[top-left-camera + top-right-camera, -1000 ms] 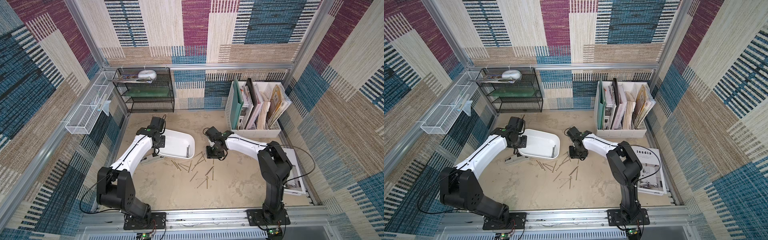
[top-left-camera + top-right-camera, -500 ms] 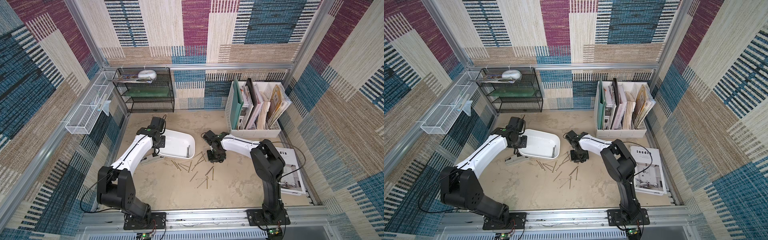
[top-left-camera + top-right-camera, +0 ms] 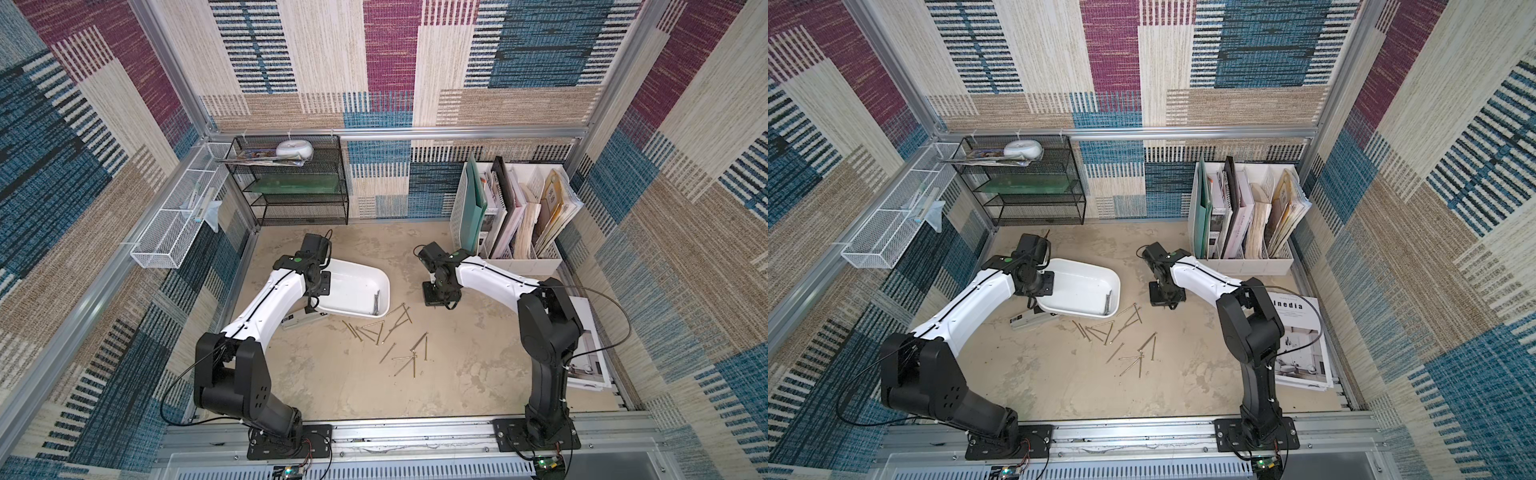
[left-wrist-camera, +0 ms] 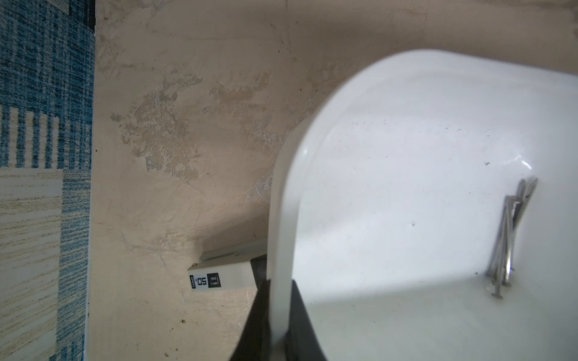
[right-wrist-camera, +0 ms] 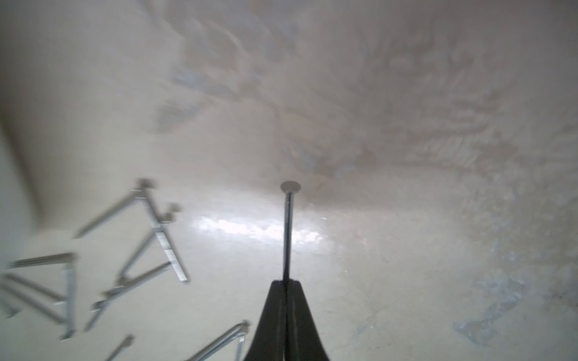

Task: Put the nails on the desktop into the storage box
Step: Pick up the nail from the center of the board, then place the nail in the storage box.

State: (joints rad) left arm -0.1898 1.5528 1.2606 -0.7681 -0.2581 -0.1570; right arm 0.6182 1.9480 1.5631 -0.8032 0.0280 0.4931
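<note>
My right gripper (image 5: 286,283) is pressed together on one nail (image 5: 287,231). I'm pinching it by the pointed end, so the shaft runs straight out ahead of my fingertips with the flat head farthest from me, above the desktop (image 5: 406,250). This wrist view is blurred, but off to one side of the held nail I can make out the loose nails (image 5: 156,243) lying flat on the sandy surface, several crossing one another. In both top views that scatter sits between this gripper and the arm bases, near the storage box (image 4: 283,203). Over on the other arm, my left gripper (image 4: 278,290) is clamped on the box's rim, one finger outside the white wall, one inside. Across the tub from those fingers, a small bunch of nails (image 4: 508,237) rests against the far wall. Just beside my outer finger, a small white stapler (image 4: 219,275) marked 50 pokes out from under the box.
</note>
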